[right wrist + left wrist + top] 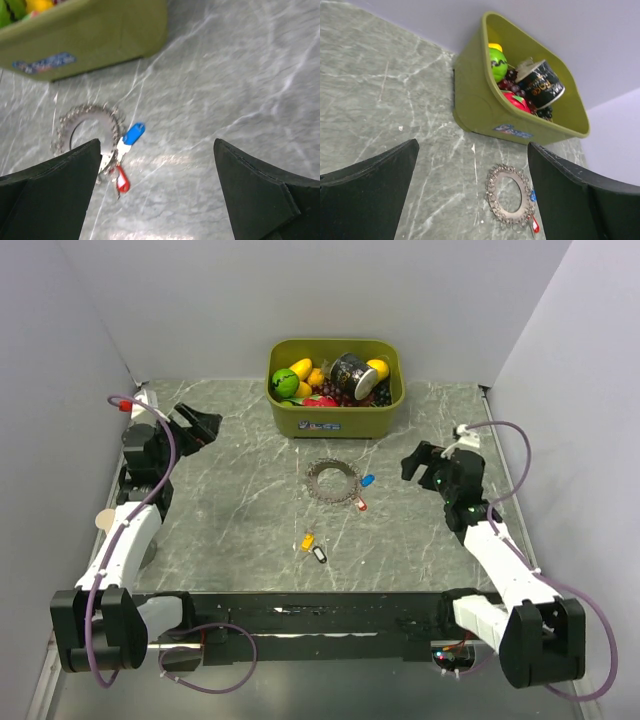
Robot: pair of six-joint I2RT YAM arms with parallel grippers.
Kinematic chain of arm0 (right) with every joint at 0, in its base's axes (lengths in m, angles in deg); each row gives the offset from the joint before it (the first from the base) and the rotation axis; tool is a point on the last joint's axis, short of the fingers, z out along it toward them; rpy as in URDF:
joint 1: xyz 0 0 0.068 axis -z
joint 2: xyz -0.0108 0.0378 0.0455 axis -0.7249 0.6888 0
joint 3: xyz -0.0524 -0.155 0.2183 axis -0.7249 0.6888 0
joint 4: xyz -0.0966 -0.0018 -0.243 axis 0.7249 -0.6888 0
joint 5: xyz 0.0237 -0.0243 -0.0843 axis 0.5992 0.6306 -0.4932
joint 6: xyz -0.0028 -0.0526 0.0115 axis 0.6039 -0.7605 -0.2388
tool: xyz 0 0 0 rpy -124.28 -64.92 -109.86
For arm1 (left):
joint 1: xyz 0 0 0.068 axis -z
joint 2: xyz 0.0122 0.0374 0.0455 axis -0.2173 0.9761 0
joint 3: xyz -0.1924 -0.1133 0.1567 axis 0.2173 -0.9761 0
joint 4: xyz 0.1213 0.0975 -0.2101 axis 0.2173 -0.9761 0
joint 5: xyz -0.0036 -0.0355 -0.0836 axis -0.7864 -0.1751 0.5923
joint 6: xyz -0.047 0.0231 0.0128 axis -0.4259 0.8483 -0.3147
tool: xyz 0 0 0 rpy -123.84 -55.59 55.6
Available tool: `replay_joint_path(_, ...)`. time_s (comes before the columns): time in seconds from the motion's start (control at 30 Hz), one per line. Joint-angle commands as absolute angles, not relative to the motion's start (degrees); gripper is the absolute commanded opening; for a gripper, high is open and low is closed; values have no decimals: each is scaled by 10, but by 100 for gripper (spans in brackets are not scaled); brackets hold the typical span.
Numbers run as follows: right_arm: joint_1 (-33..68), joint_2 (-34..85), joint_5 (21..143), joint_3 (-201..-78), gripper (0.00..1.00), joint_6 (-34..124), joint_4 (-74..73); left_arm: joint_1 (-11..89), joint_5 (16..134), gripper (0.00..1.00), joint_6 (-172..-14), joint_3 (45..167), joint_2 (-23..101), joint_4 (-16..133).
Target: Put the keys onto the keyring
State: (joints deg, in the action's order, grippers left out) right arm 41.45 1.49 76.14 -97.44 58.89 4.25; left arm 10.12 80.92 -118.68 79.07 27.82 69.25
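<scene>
Keyring [333,482]: count 1. It lies flat near the middle of the bench [240,510], slightly toward the far edge, with its beaded rim fully in view from the top.

Keys: count 4, one per colour.
- Blue key [367,481]: just beside the ring on the side toward the right edge. Its long axis is diagonal, with the tag pointing away from the ring and the blade end at the rim (right wrist view [132,135]).
- Red key [360,504]: at the ring's near-right rim. Its long axis runs roughly far to near, with the tag toward the near edge.
- I cannot tell whether blue or red is threaded on the ring or only touching it.
- Yellow-orange key [308,541]: well apart from the ring, toward the near edge. Its long axis is diagonal.
- Black key [320,554]: just beside the yellow-orange key on its near-right side. It is too small to read its heading.

Bin [335,418]: count 1, olive green, at the middle of the far edge. It holds toy fruit [288,382] and one dark tin [350,370].

Left claw [205,425]: released and empty, jaws spread wide. It is above the bench toward the far-left corner. Its wrist camera takes in the bin and ring.

Right claw [415,462]: released and empty, jaws spread wide. It is near the right edge, level with the ring. Ring, blue and red keys show between its fingers [55,190].
</scene>
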Motion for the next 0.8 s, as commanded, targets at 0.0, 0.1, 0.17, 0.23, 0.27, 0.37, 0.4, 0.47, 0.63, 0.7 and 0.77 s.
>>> replay_joint_path(0.0, 376, 46, 788, -1018, 100, 579, 22, 100, 864, 96, -1183, 810, 288, 699)
replay_joint_path(0.1, 331, 75, 772, -1036, 100, 564, 13, 117, 896, 96, -1183, 820, 312, 704)
replay_joint_path(0.17, 299, 92, 757, -1050, 100, 560, 10, 145, 876, 99, -1174, 837, 335, 693)
replay_joint_path(0.23, 284, 118, 771, -1057, 100, 564, 17, 190, 862, 99, -1154, 860, 370, 665)
replay_joint_path(0.27, 270, 135, 778, -1058, 100, 566, 22, 218, 847, 99, -1150, 867, 384, 655)
replay_joint_path(0.37, 249, 174, 782, -1075, 100, 565, 26, 264, 829, 98, -1152, 888, 439, 629)
replay_joint_path(0.4, 239, 186, 779, -1081, 100, 564, 23, 273, 833, 99, -1157, 890, 452, 629)
replay_joint_path(0.47, 227, 216, 782, -1099, 100, 562, 20, 299, 825, 99, -1167, 896, 491, 625)
replay_joint_path(0.63, 201, 281, 800, -1131, 97, 565, 31, 353, 796, 99, -1179, 948, 591, 591)
replay_joint_path(0.7, 196, 317, 816, -1156, 85, 566, 30, 367, 791, 98, -1186, 982, 619, 566)
replay_joint_path(0.77, 190, 352, 824, -1175, 70, 566, 27, 377, 786, 96, -1187, 1001, 654, 549)
